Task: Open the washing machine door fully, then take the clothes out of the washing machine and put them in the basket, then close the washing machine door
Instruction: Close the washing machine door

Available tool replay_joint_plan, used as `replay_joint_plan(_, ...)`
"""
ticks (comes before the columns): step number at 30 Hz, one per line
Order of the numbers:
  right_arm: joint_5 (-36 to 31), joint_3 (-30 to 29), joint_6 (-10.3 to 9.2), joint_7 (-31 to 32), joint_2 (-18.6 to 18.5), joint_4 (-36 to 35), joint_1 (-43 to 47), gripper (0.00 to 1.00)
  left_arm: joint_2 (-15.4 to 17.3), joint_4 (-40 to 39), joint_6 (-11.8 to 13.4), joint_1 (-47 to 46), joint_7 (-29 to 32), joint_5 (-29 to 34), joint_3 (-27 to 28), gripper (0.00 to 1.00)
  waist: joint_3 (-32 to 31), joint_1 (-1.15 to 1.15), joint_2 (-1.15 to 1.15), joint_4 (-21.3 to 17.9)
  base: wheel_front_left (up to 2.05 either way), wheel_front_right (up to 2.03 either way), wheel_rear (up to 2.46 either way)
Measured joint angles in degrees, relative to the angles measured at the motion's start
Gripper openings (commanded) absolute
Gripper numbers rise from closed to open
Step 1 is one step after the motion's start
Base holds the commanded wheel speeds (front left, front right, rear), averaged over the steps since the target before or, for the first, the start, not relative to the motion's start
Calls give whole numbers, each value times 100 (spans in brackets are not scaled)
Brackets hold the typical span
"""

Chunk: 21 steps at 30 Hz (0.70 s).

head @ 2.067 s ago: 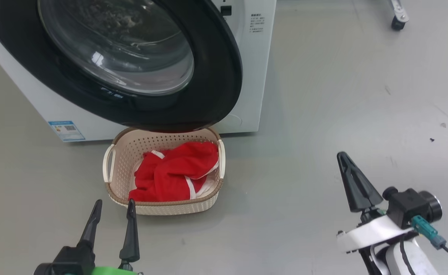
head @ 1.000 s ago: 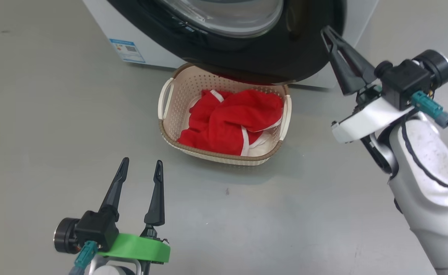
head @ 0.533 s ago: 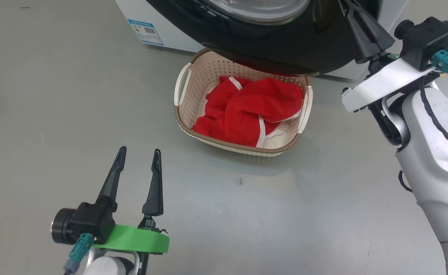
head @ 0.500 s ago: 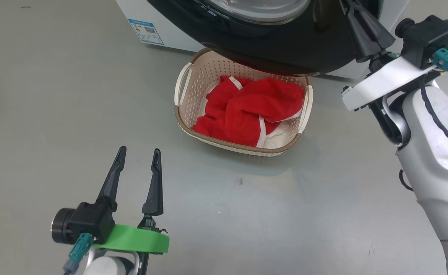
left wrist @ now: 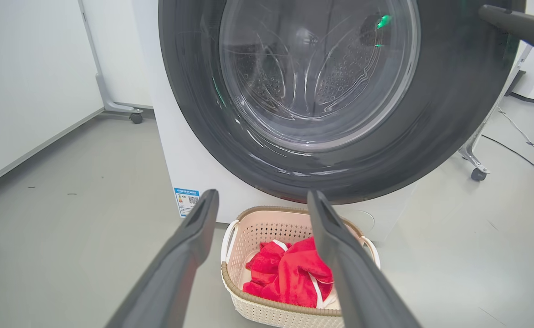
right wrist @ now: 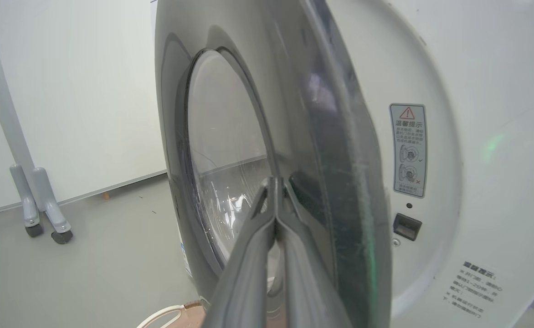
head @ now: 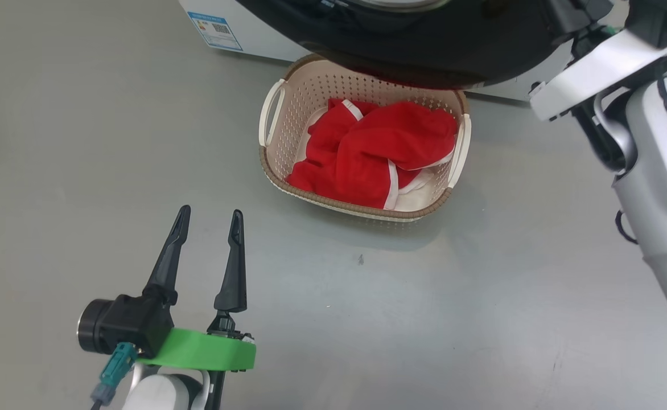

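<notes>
door (left wrist: 431,136): glossy blk rim, domed glass, ajar
basket (head: 288,102): cream perforated plastic, under door
clothes (head: 379,148): soft red, crumpled in basket
left hand (head: 210,210): wide, empty
right hand (right wrist: 274,182): pinched tight by door rim

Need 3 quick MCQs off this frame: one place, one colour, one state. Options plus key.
1. Where are the clothes? A in the drum; B in the basket; C on the floor.
2. Colour of the band behind the left gripper? A green; B blue; C yellow.
3. How do the jaws of the right gripper stand? A wide open; B shut on cloth; C shut, empty.
Key: B, red fabric lies inside its walls; A, it is plainly green; C, jaws meet by the washing machine door, nothing between.
</notes>
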Motion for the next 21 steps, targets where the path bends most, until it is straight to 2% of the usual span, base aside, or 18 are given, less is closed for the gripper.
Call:
replay_joint_plan(9, 138, 5, 0, 56, -303, 318, -600, 0, -7, -93, 0, -123, 0, -115, -168, 100, 171, 0, 0, 90, 0, 0, 0)
replay_joint_plan(21, 238, 78, 1, 199, -411, 732, -1260, 0, -9, -169, 0, -251, 0, -177, -222, 100, 385, 0, 0, 222, 0, 0, 0)
